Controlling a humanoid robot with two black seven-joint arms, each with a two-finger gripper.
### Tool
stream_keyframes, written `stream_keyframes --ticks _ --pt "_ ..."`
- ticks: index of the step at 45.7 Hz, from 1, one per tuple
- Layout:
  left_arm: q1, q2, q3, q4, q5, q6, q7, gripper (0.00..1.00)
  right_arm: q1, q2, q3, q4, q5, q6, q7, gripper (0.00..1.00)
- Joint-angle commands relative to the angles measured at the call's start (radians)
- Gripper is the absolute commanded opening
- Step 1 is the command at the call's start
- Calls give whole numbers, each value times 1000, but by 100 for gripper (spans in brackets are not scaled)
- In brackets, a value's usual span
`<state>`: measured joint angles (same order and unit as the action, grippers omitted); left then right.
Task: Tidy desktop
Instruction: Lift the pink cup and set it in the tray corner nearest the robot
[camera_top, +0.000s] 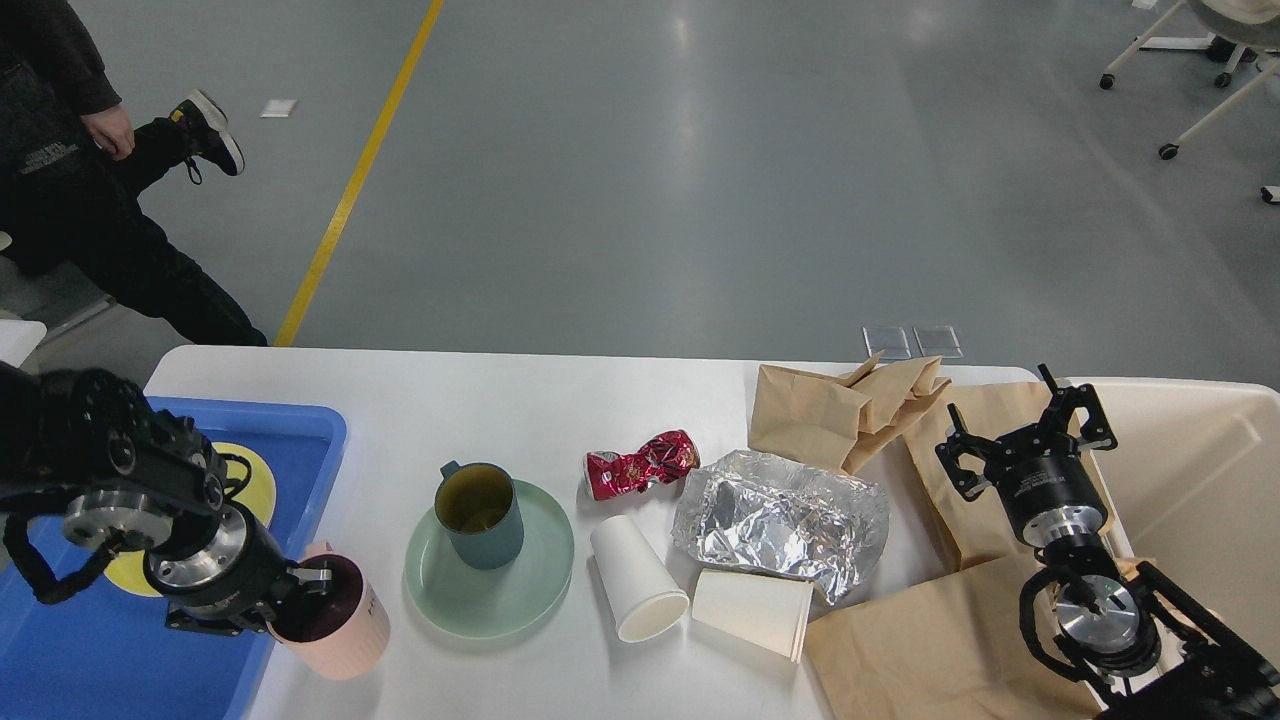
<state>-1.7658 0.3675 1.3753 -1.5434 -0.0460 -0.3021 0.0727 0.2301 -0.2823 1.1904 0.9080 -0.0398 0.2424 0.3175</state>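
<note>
The white desktop (520, 400) holds dishes and litter. My left gripper (300, 592) is shut on the rim of a pink cup (335, 630), one finger inside it, holding it beside the right wall of the blue tray (300, 440). My right gripper (1025, 435) is open and empty above brown paper bags (900, 640) at the right. A teal mug (480, 515) stands on a pale green plate (530, 590). A crushed red can (640, 463), crumpled foil (780, 520) and two tipped white paper cups (640, 590) lie in the middle.
A yellow plate (250, 480) lies in the blue tray. A cream bin (1200, 480) stands at the right edge. A crumpled brown bag (840, 410) lies at the back right. A person (90, 200) sits beyond the table's far left corner.
</note>
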Motion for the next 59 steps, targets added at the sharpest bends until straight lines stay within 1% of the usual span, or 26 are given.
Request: stream_keyframes --ticks 1,5,8,11,14,18,22,26,32,38,45,52,59 --pt "-196 -7 70 -99 0 -60 1 0 0 0 0 0 0 0 0 100" --pt "-358 -16 113 -161 0 -124 -8 0 0 0 0 0 0 0 0 100" --pt "-470 -24 143 -176 0 -207 -10 0 0 0 0 0 0 0 0 100" --pt "-584 -27 166 -179 0 -307 -19 0 0 0 0 0 0 0 0 100" --pt "-675 -28 180 -182 0 -380 -24 0 0 0 0 0 0 0 0 100" --pt "-731 -32 186 -185 0 -433 -28 0 0 0 0 0 0 0 0 100" --pt "-721 -53 191 -184 0 -427 -31 0 0 0 0 2 0 0 0 100" --pt "-699 -29 221 -170 2 -425 -31 0 0 0 0 2 0 0 0 100" --pt "-618 103 242 -80 86 -434 -28 0 0 0 0 2 0 0 0 100" --pt "-453 244 200 51 219 -431 -27 0 0 0 0 2 1 0 0 100" --pt "-192 387 96 264 308 -442 -28 0 0 -2 0 2 1 0 0 100" --pt "14 482 -44 439 396 -446 -30 1 0 0 0 2 1 0 0 100" --pt "245 521 -237 604 437 -450 -31 1 0 0 0 2 0 0 0 100"
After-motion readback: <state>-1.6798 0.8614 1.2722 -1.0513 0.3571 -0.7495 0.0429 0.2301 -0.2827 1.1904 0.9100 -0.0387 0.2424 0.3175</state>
